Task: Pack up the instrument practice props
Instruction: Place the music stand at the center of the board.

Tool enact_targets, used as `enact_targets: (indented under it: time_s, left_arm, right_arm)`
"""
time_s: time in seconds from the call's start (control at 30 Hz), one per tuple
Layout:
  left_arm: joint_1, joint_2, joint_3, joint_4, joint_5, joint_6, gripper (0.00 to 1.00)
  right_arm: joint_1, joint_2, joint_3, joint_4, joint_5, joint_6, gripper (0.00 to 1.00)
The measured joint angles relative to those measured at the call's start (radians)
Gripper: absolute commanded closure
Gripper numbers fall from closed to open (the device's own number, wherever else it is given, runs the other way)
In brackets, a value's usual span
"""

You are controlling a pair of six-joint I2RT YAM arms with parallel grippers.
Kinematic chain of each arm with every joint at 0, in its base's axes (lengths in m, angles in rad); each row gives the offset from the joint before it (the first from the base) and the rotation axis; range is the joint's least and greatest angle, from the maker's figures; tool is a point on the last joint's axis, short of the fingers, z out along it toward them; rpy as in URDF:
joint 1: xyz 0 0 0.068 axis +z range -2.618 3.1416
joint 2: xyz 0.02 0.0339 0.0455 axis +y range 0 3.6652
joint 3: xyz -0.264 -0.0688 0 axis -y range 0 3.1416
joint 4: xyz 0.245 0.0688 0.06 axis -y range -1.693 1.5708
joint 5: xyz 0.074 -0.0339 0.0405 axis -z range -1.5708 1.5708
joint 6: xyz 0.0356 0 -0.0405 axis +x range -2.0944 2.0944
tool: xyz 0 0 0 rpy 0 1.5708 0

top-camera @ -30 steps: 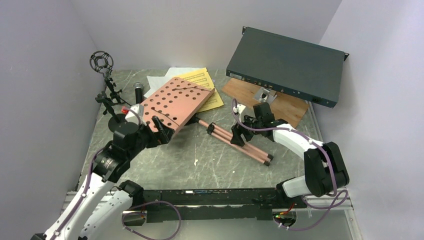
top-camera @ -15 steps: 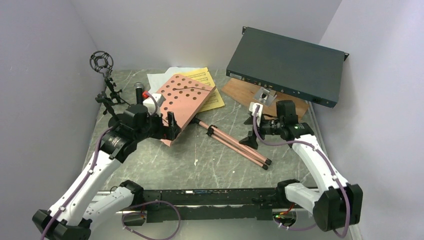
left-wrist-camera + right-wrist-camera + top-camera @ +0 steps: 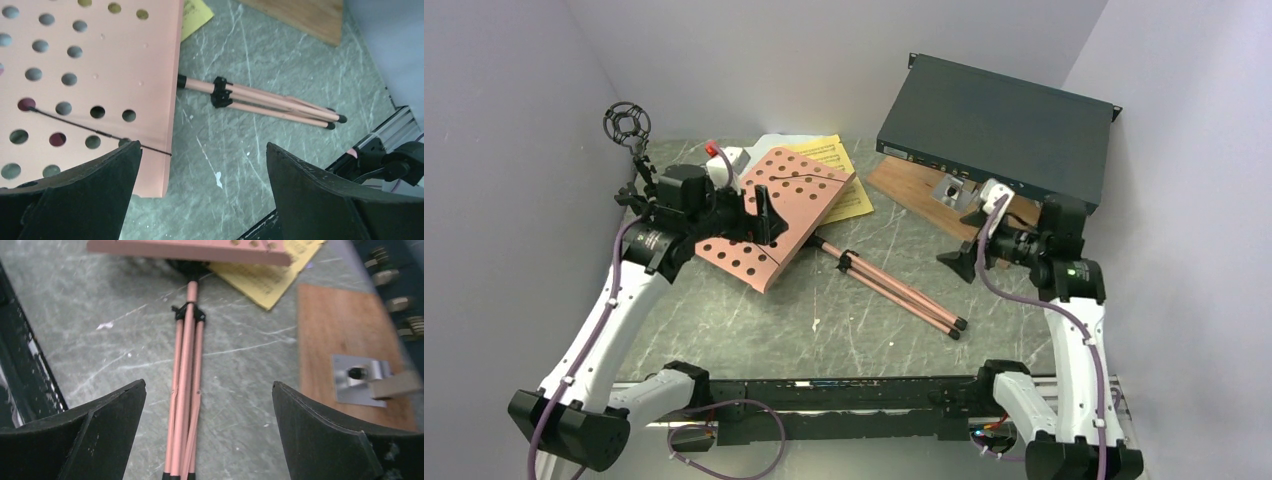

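Note:
The pink perforated music desk rests tilted on the table, with its folded pink tripod legs stretching to the front right. Yellow sheet music and white pages lie under its far edge. A black mic holder stands at the far left. My left gripper hovers open and empty over the desk; its wrist view shows the desk and legs below the gripper. My right gripper is open and empty, right of the legs. No microphone shows.
A dark teal rack box leans at the back right. In front of it lies a brown wooden board with a small metal bracket on it. A black rail runs along the near table edge.
Both arms have lifted and drawn back. My left gripper moved up and toward the far side over the desk. My right gripper moved right, away from the tripod legs.

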Motion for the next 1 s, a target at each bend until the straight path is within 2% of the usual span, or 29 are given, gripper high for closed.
enact_targets:
  time_s: [0.13, 0.27, 0.47, 0.8, 1.0]
  left_arm:
    - [0.029, 0.013, 0.066, 0.002, 0.047, -0.017, 0.01]
    - [0.031, -0.054, 0.076, 0.056, 0.107, -0.100, 0.01]
    - [0.031, -0.182, 0.097, 0.090, 0.132, -0.179, 0.01]
    - [0.031, -0.281, 0.134, 0.026, 0.103, -0.194, 0.01]
    - [0.031, -0.356, 0.120, 0.016, 0.077, -0.214, 0.01]
  right_arm:
    - [-0.016, 0.000, 0.193, -0.045, 0.079, 0.126, 0.00]
    - [-0.020, -0.048, 0.320, -0.043, 0.177, 0.285, 0.00]
    - [-0.080, -0.089, 0.481, -0.109, 0.148, 0.360, 0.00]
    - [-0.203, -0.157, 0.576, -0.153, 0.122, 0.588, 0.00]
    - [-0.243, -0.199, 0.581, -0.159, 0.121, 0.642, 0.00]
